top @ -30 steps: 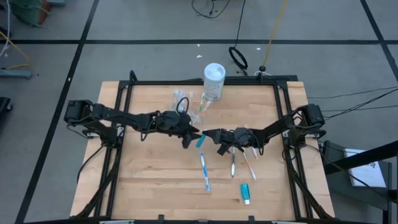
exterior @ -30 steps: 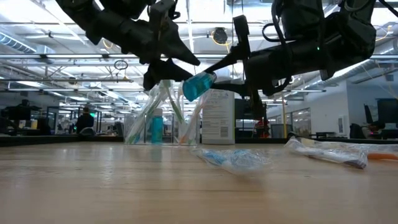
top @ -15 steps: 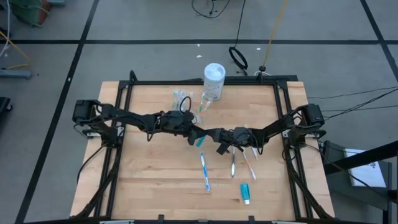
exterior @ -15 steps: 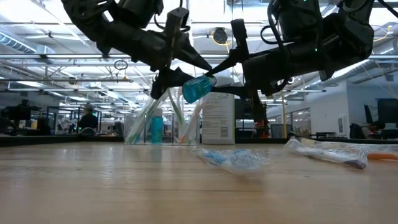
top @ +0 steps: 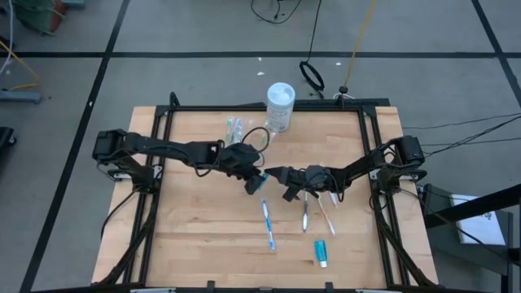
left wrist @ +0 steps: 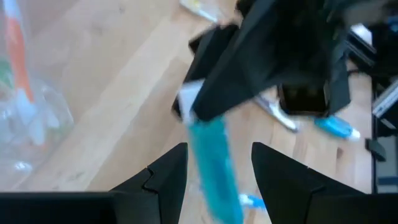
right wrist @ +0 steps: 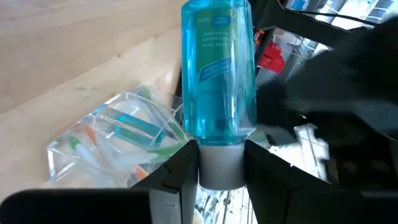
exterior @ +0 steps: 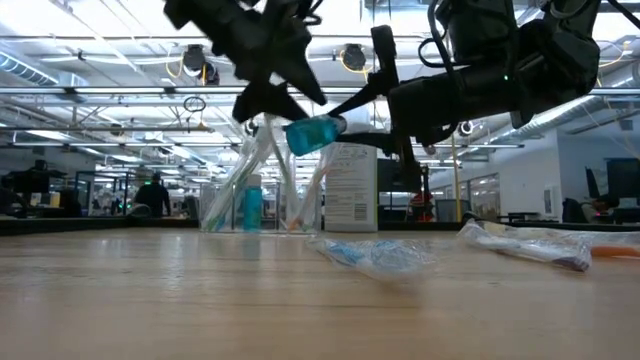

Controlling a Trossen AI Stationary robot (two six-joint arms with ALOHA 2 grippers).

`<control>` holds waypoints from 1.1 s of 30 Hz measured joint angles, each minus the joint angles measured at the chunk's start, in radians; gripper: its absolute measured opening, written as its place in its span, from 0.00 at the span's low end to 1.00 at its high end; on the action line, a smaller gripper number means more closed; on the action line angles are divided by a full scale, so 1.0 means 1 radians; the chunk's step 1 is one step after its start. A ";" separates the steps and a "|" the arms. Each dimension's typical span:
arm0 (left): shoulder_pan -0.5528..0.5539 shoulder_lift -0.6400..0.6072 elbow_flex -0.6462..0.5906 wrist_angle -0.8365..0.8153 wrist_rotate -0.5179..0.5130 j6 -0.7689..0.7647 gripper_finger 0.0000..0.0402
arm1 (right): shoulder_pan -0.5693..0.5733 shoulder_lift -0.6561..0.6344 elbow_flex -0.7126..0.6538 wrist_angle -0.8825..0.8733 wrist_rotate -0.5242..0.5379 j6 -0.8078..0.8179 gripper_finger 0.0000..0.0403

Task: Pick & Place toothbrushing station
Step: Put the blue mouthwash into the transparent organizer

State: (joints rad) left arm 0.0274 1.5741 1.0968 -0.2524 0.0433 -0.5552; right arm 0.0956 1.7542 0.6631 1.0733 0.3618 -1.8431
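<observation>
On the high view, the left gripper [top: 254, 182] sits just left of frame centre, fingers spread on either side of a blue bottle [top: 260, 184] — not clamped on it. The right gripper [top: 275, 173], just right of centre, is clenched on the bottle's grey cap [right wrist: 219, 165], holding it off the table [top: 203, 236]. The station [top: 238, 130], a clear holder with brushes inside, stands in the upper middle, left of the white tub [top: 280, 106] — apart from both grippers.
</observation>
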 joint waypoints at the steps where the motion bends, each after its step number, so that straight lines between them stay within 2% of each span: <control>1: -0.002 0.006 0.029 -0.028 -0.010 0.000 0.46 | 0.000 0.000 0.005 -0.002 0.000 0.000 0.26; 7: 0.008 0.118 0.159 -0.190 -0.012 0.004 0.46 | 0.004 0.001 0.023 -0.008 0.004 0.060 0.26; 12: 0.015 0.191 0.223 -0.243 -0.016 0.089 0.46 | 0.006 0.001 0.025 -0.031 0.008 0.085 0.26; 22: 0.017 0.181 0.283 -0.296 -0.063 0.143 0.46 | 0.006 0.000 0.026 -0.030 0.004 0.078 0.26; 33: 0.016 0.181 0.283 -0.297 -0.070 0.155 0.43 | 0.006 0.000 0.026 -0.039 0.004 0.096 0.27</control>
State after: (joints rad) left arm 0.0437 1.7546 1.3800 -0.5489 -0.0267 -0.4002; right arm 0.1017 1.7546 0.6891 1.0348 0.3660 -1.7472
